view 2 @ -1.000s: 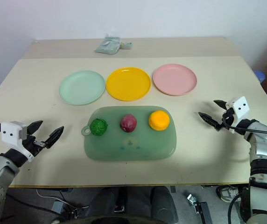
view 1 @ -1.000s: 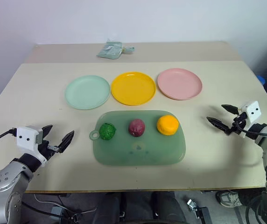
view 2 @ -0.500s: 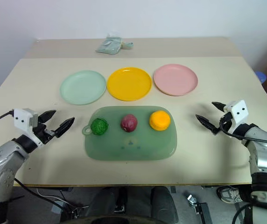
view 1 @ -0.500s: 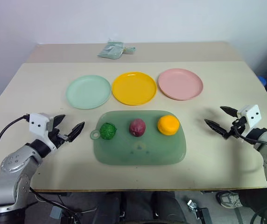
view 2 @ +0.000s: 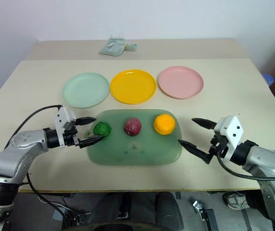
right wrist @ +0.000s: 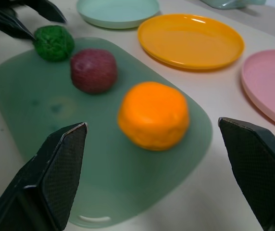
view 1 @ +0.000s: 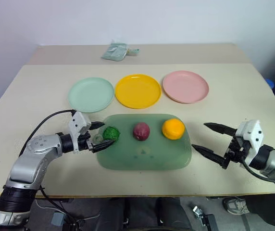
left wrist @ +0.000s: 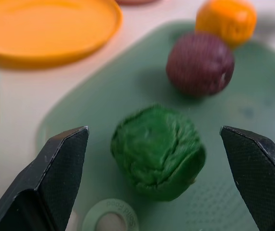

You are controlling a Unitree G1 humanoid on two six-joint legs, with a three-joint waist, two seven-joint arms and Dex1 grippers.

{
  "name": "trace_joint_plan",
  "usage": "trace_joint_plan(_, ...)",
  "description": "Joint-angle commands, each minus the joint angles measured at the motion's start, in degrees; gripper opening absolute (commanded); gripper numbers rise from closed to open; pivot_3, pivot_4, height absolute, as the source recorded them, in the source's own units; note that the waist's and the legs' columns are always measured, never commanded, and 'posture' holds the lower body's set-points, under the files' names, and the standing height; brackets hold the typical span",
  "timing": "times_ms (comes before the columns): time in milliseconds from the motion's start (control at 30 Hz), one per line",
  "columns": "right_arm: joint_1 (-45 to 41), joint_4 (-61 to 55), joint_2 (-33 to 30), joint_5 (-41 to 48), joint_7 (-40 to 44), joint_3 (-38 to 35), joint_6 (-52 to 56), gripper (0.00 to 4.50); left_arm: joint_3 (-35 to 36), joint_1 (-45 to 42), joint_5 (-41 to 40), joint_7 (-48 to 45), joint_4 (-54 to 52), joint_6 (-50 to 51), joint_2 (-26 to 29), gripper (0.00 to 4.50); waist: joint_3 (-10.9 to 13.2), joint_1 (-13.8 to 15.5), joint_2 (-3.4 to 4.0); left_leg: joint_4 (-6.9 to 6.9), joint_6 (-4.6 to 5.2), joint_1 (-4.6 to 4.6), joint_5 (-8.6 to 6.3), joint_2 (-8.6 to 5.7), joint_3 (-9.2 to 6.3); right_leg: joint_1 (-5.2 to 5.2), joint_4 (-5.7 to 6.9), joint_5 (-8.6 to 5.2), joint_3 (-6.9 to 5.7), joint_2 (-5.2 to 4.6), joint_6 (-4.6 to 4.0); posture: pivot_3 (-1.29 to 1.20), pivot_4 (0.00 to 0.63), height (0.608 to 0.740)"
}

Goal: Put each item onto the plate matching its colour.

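Observation:
A bumpy dark green item (view 1: 111,134), a maroon item (view 1: 141,131) and an orange item (view 1: 173,128) sit in a row on a green tray (view 1: 147,156). Beyond the tray lie a mint green plate (view 1: 91,94), a yellow plate (view 1: 138,90) and a pink plate (view 1: 185,86), all bare. My left gripper (view 1: 103,134) is open at the tray's left end. Its fingers (left wrist: 63,163) stand on either side of the green item (left wrist: 157,151) without touching it. My right gripper (view 1: 199,135) is open at the tray's right end and points toward the orange item (right wrist: 153,114).
A pale grey-green cloth bundle (view 1: 116,50) lies at the table's far edge. The tray's ring tab (view 1: 97,139) sticks out on its left side, just under my left gripper. Bare tabletop stretches to the left and right of the tray.
My left gripper swung right, up to the green item. My right gripper drew left and nearer to the front edge, close to the tray's right end. Both stayed open.

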Motion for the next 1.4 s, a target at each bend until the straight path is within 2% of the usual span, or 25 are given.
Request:
trace_joint_plan(33, 0.55, -5.09, 1.21, 1.03, -2.77, 0.49, 1.58, 4.50, -1.66, -3.06, 3.45, 0.55, 2.77, -2.54, -0.48, 4.24, 0.00, 0.03, 0.00, 0.00, 0.00, 0.00, 0.00, 0.00, -0.01, -0.01, 0.01, 0.00, 0.00, 0.01, 0.00, 0.00, 0.150, 0.740)
trace_joint_plan(100, 0.39, -5.64, 1.60, 0.69, -3.79, 1.23, 2.05, 4.50, -1.56, -3.50, 3.67, 0.61, 3.63, -2.92, -1.01, 3.69, 0.01, -0.01, -0.02, 0.00, 0.00, 0.00, 0.00, 0.00, -0.01, -0.02, 0.01, 0.00, 0.00, 0.01, 0.00, 0.00, 0.150, 0.740)
trace_joint_plan(200, -1.19, -5.57, 1.82, 0.69, -5.03, 2.33, 2.89, 4.50, 1.04, -4.03, 2.41, 2.82, 3.23, -1.99, -2.50, 2.35, 0.01, -0.09, -0.02, 0.00, 0.01, -0.01, 0.01, 0.00, 0.00, -0.02, 0.01, 0.00, 0.00, 0.01, 0.00, 0.00, 0.150, 0.740)
trace_joint_plan(267, -2.73, -5.15, 1.89, 0.46, -5.53, 3.30, 3.15, 4.50, 5.66, -5.73, -0.33, 6.83, 3.78, -1.50, -5.13, 2.35, 0.02, -0.07, -0.04, 0.01, 0.01, -0.01, 0.01, 0.00, 0.00, -0.02, 0.01, 0.00, 0.00, 0.01, 0.01, 0.00, 0.150, 0.740)
trace_joint_plan(367, -6.13, -3.86, 2.36, 0.11, -6.37, 5.26, 3.40, 4.50, 10.24, -11.70, 3.26, 19.13, 10.20, -1.80, -8.30, 2.35, 0.11, 0.19, -0.19, 0.11, 0.02, -0.01, 0.02, 0.00, -0.04, -0.02, 0.12, 0.01, -0.02, 0.05, 0.02, 0.00, 0.150, 0.740)
trace_joint_plan(500, -11.11, -2.03, 3.49, -0.97, -7.25, 8.68, 3.42, 4.50, 11.17, -19.66, 8.90, 31.69, 19.35, -0.09, -10.46, 2.35, 0.15, 0.36, -0.31, 0.37, 0.05, -0.09, 0.02, 0.00, -0.05, -0.08, 0.39, 0.01, -0.04, 0.15, 0.02, 0.00, 0.150, 0.740)
trace_joint_plan(633, -17.43, 0.06, 5.54, -2.86, -9.02, 13.03, 3.81, 4.50, 8.73, -25.44, 12.29, 34.41, 28.87, -0.82, -12.38, 2.35, 0.18, 1.12, -0.38, 0.92, 0.23, -0.20, -0.09, -0.04, -0.02, -0.05, 0.63, 0.01, -0.13, 0.26, 0.05, 0.00, 0.150, 0.740)
trace_joint_plan(733, -21.12, 0.23, 6.89, -3.69, -10.66, 16.26, 6.24, 4.50, 7.71, -27.47, 13.34, 33.27, 32.97, -2.64, -13.10, 3.49, 0.27, 1.35, -0.53, 0.99, 0.23, -0.22, -0.08, -0.05, 0.01, -0.04, 0.65, 0.01, -0.15, 0.34, 0.06, 0.00, 0.150, 0.740)
trace_joint_plan(800, -22.57, 0.11, 7.36, -3.95, -11.25, 17.82, 7.85, 4.50, 7.44, -28.13, 14.09, 33.39, 34.09, -3.84, -12.98, 4.46, 0.34, 1.31, -0.64, 0.99, 0.24, -0.25, -0.08, -0.04, -0.01, -0.07, 0.66, 0.01, -0.16, 0.34, 0.06, 0.00, 0.150, 0.740)
trace_joint_plan(967, -24.49, -0.25, 7.23, -4.33, -11.98, 20.15, 11.65, 4.50, 9.03, -25.93, 14.16, 32.14, 30.25, -7.74, -11.40, 4.46, 0.37, 1.22, -0.69, 0.98, 0.23, -0.28, -0.08, -0.02, -0.01, -0.10, 0.65, 0.01, -0.16, 0.34, 0.06, 0.00, 0.150, 0.740)
trace_joint_plan(1200, -23.32, 2.17, 5.71, -8.60, -9.63, 20.29, 7.51, 4.50, 12.11, -11.71, 5.00, 19.12, 10.08, -8.49, -7.74, 4.46, 0.37, 0.79, -0.69, 0.93, 0.21, -0.27, -0.09, 0.00, 0.00, -0.13, 0.64, 0.01, -0.10, 0.13, 0.05, 0.00, 0.150, 0.740)
trace_joint_plan(1400, -25.86, 2.73, 7.21, -11.03, -6.52, 26.54, 5.81, 4.50, 8.26, 0.01, -1.90, 7.56, -5.21, -3.22, -3.28, 4.46, 0.37, 0.74, -0.68, 0.92, 0.19, -0.25, -0.10, 0.01, -0.04, -0.11, 0.62, 0.00, -0.07, 0.03, 0.03, 0.00, 0.150, 0.740)
